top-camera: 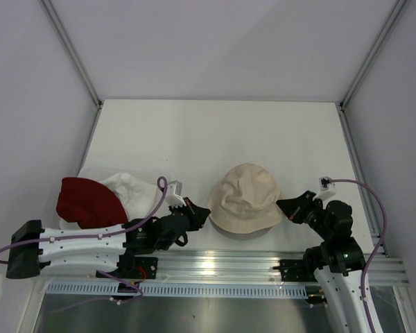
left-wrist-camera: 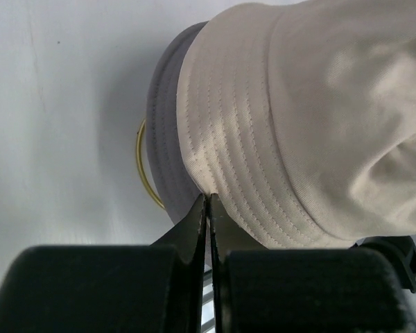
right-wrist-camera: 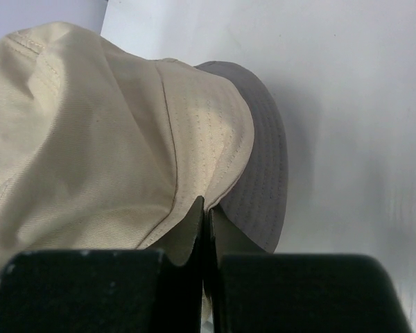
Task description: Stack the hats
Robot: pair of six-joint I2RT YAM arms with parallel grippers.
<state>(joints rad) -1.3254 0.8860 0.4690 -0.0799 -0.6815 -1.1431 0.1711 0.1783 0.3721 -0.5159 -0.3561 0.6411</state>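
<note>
The beige hat (top-camera: 246,198) over a grey hat sits at the table's near middle, between both arms. My left gripper (top-camera: 202,214) is shut on its left brim; in the left wrist view the closed gripper (left-wrist-camera: 208,199) pinches the brim edge of the hat (left-wrist-camera: 298,125). My right gripper (top-camera: 286,206) is shut on the right brim; in the right wrist view the closed gripper (right-wrist-camera: 206,206) pinches the brim edge of the hat (right-wrist-camera: 90,139). The brim looks raised, with the grey hat's brim showing beneath. The dark red hat (top-camera: 87,201) and the white hat (top-camera: 135,189) lie side by side at the left.
The red and white hats rest in a shallow clear tray (top-camera: 100,169) at the left. A thin yellow curved edge (left-wrist-camera: 143,166) shows under the beige hat's brim. A metal rail (top-camera: 222,267) runs along the near edge. White walls enclose the table.
</note>
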